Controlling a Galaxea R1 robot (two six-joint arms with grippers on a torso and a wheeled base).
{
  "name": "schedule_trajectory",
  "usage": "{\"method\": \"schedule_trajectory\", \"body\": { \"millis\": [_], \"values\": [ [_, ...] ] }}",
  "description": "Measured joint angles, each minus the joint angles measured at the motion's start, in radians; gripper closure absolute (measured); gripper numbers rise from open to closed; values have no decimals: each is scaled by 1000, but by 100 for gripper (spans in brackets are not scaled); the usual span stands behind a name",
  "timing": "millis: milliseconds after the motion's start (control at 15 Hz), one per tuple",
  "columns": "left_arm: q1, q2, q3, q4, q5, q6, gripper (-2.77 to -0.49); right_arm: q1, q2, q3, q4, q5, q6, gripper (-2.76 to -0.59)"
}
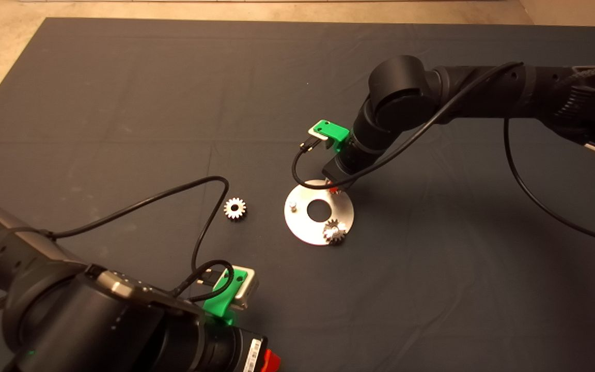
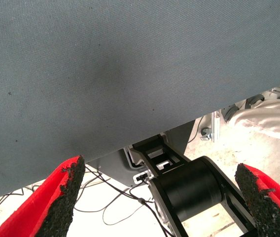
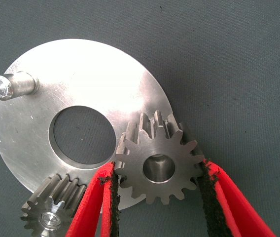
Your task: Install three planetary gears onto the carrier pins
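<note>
The shiny silver disc (image 1: 302,222) lies on the mat's middle, also in the right wrist view (image 3: 81,74). One carrier pin (image 1: 293,206) (image 3: 12,85) stands bare. One planetary gear (image 1: 334,231) (image 3: 49,215) sits on the near pin. My right gripper (image 1: 334,190) (image 3: 157,168) is over the disc's far edge, shut on a second gear (image 3: 150,143) held flat over the rim. Silver metal shows in its bore; I cannot tell whether it is seated. A third gear (image 1: 234,208) lies loose on the mat left of the disc. My left gripper (image 1: 271,359) (image 2: 159,173) is parked at the lower left, open.
Black cables (image 1: 173,196) loop over the mat near the loose gear and over the disc's far rim. The left wrist view looks past the mat's edge (image 2: 130,98) at the robot's base and a person's leg (image 2: 268,118).
</note>
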Motion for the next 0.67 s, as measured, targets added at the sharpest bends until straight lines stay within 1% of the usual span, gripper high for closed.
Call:
{"method": "schedule_trajectory", "body": {
  "millis": [533,667],
  "values": [
    [0,0,0,0,0,0,-217,-1,1,0,0,0,0,-89],
    [0,0,0,0,0,0,-217,-1,3,0,0,-3,0,-89]
  ]
}}
